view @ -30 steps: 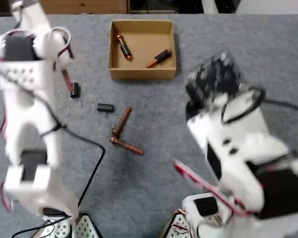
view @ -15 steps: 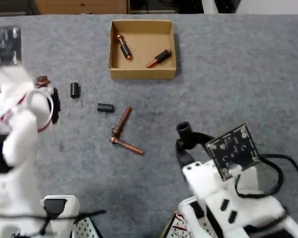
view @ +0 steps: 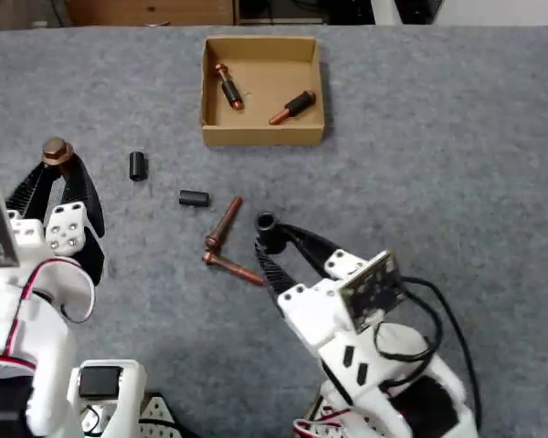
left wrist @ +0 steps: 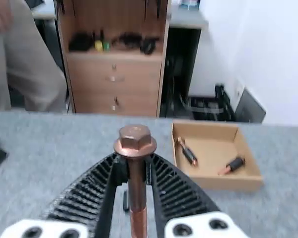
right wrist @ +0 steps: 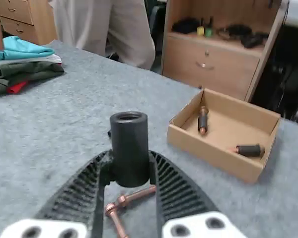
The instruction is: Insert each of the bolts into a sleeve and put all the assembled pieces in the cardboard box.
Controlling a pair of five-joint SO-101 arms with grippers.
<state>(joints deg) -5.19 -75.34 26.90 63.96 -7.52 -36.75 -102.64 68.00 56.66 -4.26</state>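
My left gripper (left wrist: pixel 134 171) is shut on a copper bolt (left wrist: pixel 136 168), hex head up; from above, that bolt (view: pixel 55 151) sits at the table's left. My right gripper (right wrist: pixel 129 166) is shut on a black sleeve (right wrist: pixel 129 147), held upright with its bore facing up; the high view shows this sleeve (view: pixel 267 228) near the table's middle. Two loose copper bolts (view: pixel 225 224) (view: pixel 233 267) lie crossed just left of the right gripper. Two loose black sleeves (view: pixel 137 165) (view: pixel 194 198) lie left of centre. The cardboard box (view: pixel 260 133) at the back holds two assembled pieces (view: pixel 228 88) (view: pixel 293 106).
Grey felt covers the table. Cables trail from both arm bases at the front edge. Folded clothes (right wrist: pixel 20 64) lie on the table in the right wrist view. A wooden cabinet stands behind the table.
Both arms have swung back toward the front of the table. The left one lifted the bolt from beside a sleeve; the right one now holds its sleeve upright near the loose bolts.
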